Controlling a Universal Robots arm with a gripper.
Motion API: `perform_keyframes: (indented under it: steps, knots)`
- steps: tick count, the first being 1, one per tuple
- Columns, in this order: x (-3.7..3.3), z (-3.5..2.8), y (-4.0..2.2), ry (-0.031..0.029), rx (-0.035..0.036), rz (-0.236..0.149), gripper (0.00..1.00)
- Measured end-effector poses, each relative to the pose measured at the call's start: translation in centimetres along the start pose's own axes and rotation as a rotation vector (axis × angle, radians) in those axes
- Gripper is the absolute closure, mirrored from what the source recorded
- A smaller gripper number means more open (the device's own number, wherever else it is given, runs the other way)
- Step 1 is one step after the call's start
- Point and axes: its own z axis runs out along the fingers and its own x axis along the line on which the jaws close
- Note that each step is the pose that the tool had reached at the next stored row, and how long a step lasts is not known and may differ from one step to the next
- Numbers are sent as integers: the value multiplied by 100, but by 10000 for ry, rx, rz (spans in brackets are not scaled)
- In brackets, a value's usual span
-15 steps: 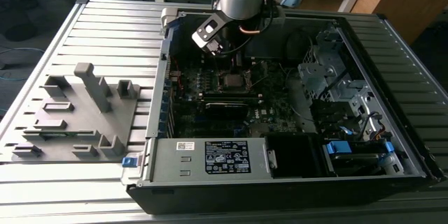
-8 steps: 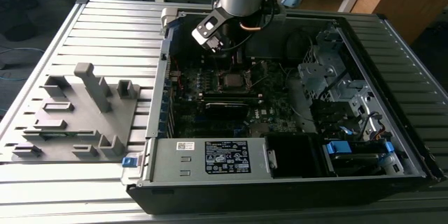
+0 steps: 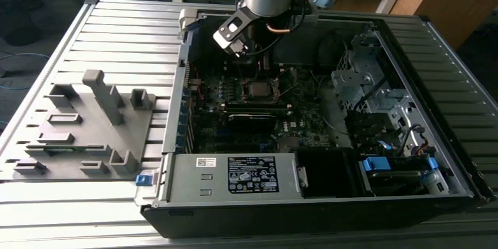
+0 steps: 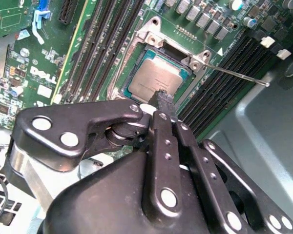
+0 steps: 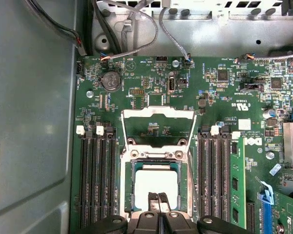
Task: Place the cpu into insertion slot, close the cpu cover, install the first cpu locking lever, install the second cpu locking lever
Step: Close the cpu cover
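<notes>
Scene: An open computer case (image 3: 435, 39) lies on a slatted metal table (image 3: 116, 27), with the arm reaching down over the green motherboard (image 5: 224, 97).
Gripper: In both wrist views the gripper (image 4: 163, 97) (image 5: 159, 199) has its two black fingertips pressed together with nothing seen between them. It is poised at the near edge of the chip; whether it touches cannot be told.
Cpu: The cpu (image 4: 154, 78) (image 5: 154, 183) lies flat, silver-grey top up, inside the insertion slot (image 5: 129, 185), between two banks of memory slots (image 5: 95, 180).
Cover: The cpu cover (image 5: 158, 113) stands swung open behind the socket, with the board visible through its window.
Lever: One thin cpu locking lever (image 4: 234, 74) juts out free beside the socket, not latched.
Progress: Judging by this, the chip is seated and the closing steps are not yet done.
Handling, chip: Likely light, rigid and smooth-topped, with a delicate underside and socket beneath. Best taken by opposite edges and never pressed at an angle.
Handling, cover: Thin, stiff hinged metal; a push on its free edge should swing it.
Handling, lever: Springy wire, likely to slip off smooth fingertips. Best taken near its free end.
</notes>
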Motion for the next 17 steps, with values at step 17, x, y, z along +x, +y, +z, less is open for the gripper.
perform_keyframes:
  steps: [17]
  knots:
    - [3,-104,6,0,0,0,89]
